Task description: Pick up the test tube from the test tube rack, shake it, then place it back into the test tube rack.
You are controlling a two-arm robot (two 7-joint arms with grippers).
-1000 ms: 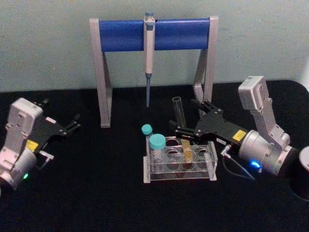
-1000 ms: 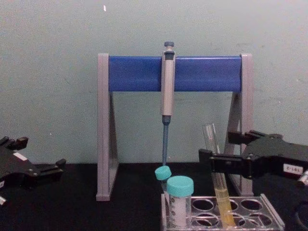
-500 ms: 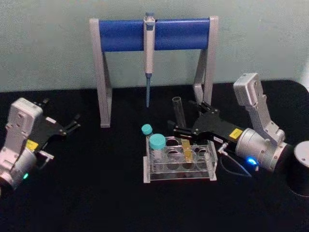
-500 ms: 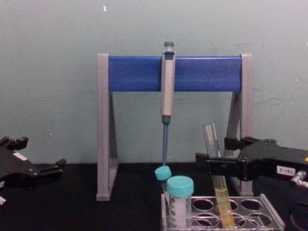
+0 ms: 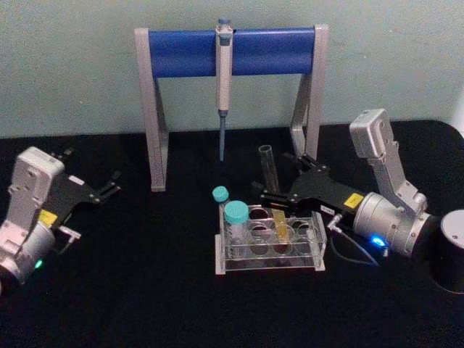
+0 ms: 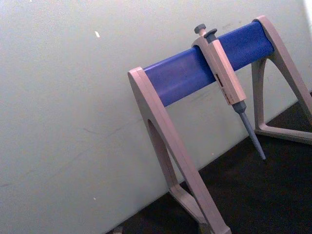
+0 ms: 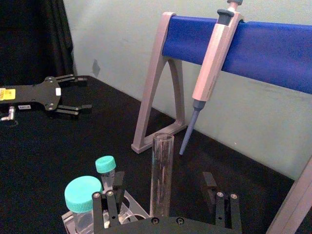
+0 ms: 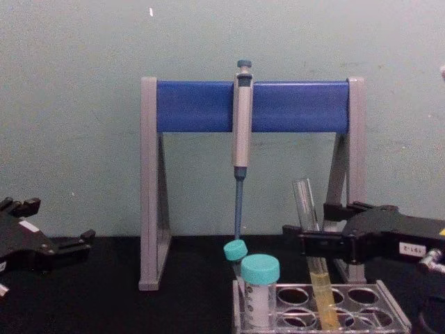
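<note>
The test tube (image 5: 271,174) is a long clear glass tube with yellow liquid at its bottom. It stands upright in the low clear test tube rack (image 5: 239,264) at the table's middle. My right gripper (image 5: 280,177) is open around the tube's middle, one finger on each side. In the right wrist view the test tube (image 7: 162,170) rises between the spread fingers (image 7: 113,195) with a gap on both sides. From the chest the test tube (image 8: 306,209) stands in the rack (image 8: 389,306) with the right gripper (image 8: 310,224) at mid-height. My left gripper (image 5: 109,185) is parked open at the far left.
Two teal-capped vials (image 5: 235,216) stand at the rack's left end. Behind the rack is the grey-and-blue pipette stand (image 5: 232,52) with a pipette (image 5: 223,87) hanging from it. A dark cylinder (image 5: 449,254) sits at the right edge.
My right gripper has crept a little to the left, further around the tube. The tube still stands in the rack and the left arm has not moved.
</note>
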